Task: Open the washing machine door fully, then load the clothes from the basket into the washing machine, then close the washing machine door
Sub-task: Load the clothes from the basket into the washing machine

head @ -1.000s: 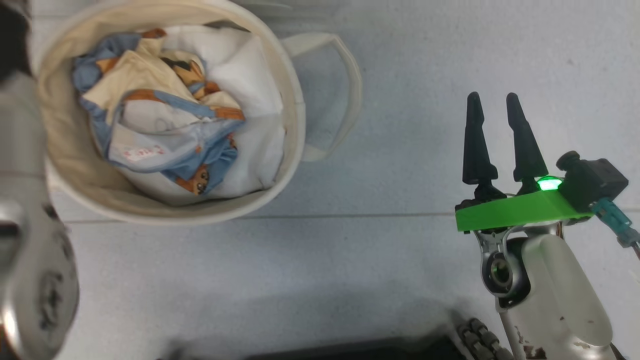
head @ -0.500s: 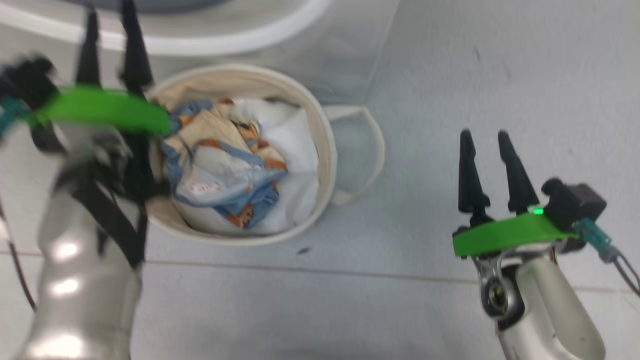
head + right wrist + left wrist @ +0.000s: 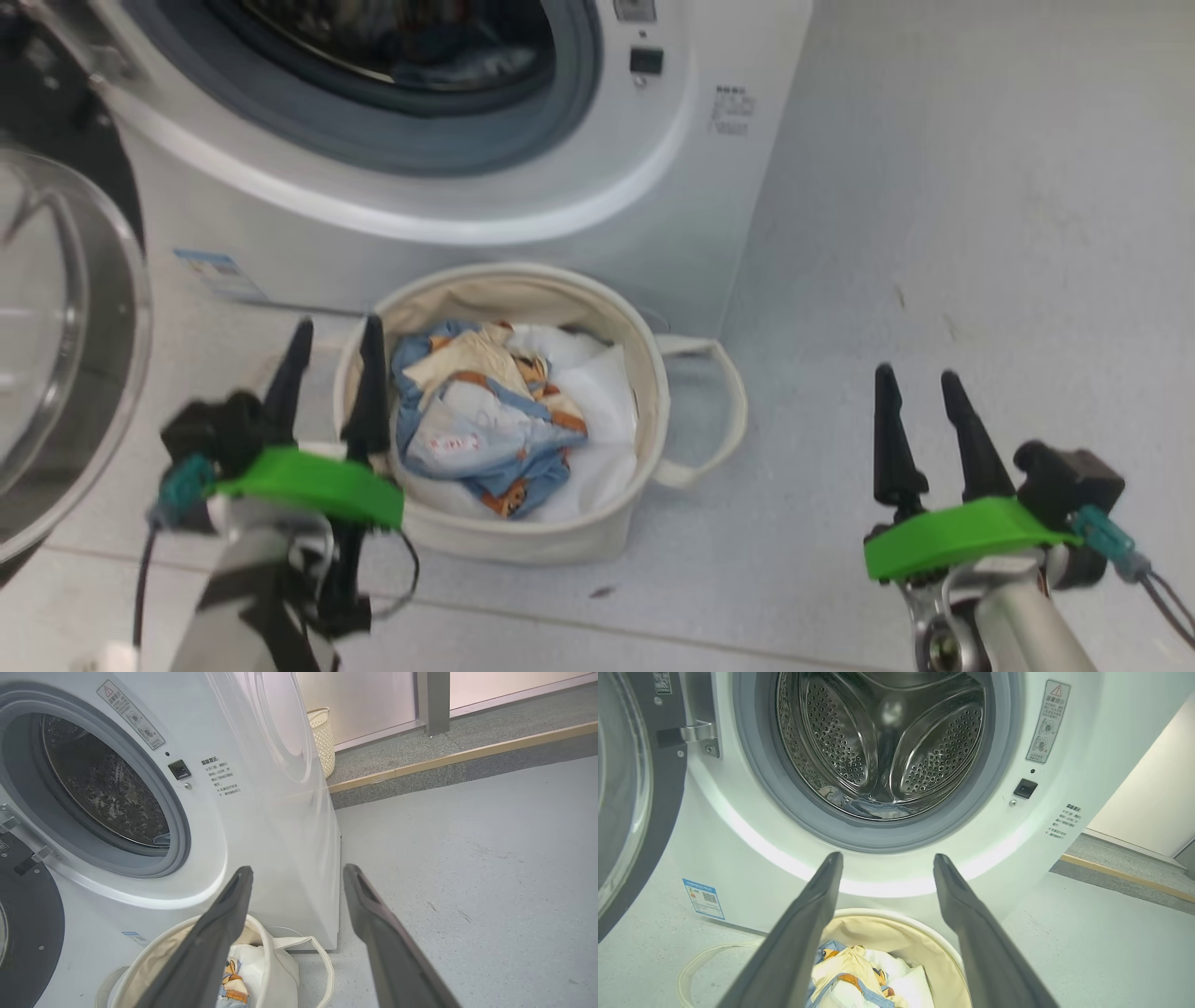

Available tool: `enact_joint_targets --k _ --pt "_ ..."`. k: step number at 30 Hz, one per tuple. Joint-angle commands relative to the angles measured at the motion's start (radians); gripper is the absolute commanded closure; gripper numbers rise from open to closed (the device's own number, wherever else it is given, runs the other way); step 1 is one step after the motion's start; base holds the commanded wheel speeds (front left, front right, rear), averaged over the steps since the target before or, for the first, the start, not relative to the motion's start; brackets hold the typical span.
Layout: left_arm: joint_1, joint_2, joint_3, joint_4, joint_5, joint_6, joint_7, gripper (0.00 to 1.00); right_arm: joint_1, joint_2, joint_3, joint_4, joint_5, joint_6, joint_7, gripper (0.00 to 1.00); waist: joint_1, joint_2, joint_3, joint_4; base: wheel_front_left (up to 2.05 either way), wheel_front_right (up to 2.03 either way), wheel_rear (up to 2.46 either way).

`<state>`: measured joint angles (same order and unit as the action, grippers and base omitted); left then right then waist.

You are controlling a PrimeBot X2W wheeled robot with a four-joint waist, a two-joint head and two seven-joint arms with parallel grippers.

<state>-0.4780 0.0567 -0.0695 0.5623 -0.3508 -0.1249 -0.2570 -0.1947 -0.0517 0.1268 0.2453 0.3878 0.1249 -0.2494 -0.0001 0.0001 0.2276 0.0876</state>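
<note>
Washing machine door [image 3: 98, 373] open. Clothes [image 3: 485, 439] lie in basket [image 3: 523, 546] (one piece [image 3: 873, 808] in drum [image 3: 882, 732]). Left gripper [image 3: 336, 325], right gripper [image 3: 915, 374]: fingers apart, empty.

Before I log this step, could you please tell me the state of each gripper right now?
Left gripper: open, empty, near the small round cream canvas basket.
Right gripper: open, empty.

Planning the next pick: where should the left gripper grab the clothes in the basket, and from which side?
Probably the raised crumpled fold atop the clothes, pinched from straight above: the basket walls ring the pile, leaving only its open top. The left gripper, open, is nearest.
</note>
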Motion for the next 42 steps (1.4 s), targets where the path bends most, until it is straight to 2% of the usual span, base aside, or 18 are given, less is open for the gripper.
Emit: enact_joint_targets --k 1,4,15,31,42 --pt "0.025 0.013 0.031 -0.051 0.012 -0.006 -0.005 0.00 0.014 0.001 0.022 -0.025 0.006 0.006 -0.012 0.00 0.0001 -0.0001 -0.054 0.022 0.00 0.00 0.00" --pt "0.101 0.002 0.034 -0.060 -0.006 -0.006 -0.005 0.00 0.039 0.001 0.022 -0.021 0.004 0.006 -0.012 0.00 0.0001 -0.0001 -0.085 0.025 0.00 0.00 0.00" --pt "0.222 -0.006 0.031 -0.086 0.111 -0.006 -0.005 0.00 0.069 0.001 0.025 -0.021 0.008 0.006 -0.012 0.00 0.0001 -0.0001 -0.104 0.029 0.00 0.00 0.00" --pt "0.253 -0.006 0.000 -0.103 0.169 0.012 -0.005 0.00 0.083 0.001 0.037 -0.010 0.011 0.006 -0.012 0.00 0.0001 -0.0001 -0.121 0.018 0.00 0.00 0.00" --pt "0.259 -0.006 -0.014 -0.104 0.143 0.023 -0.005 0.00 0.084 0.001 0.041 -0.009 0.012 0.006 -0.012 0.00 0.0001 -0.0001 -0.117 0.022 0.00 0.00 0.00"
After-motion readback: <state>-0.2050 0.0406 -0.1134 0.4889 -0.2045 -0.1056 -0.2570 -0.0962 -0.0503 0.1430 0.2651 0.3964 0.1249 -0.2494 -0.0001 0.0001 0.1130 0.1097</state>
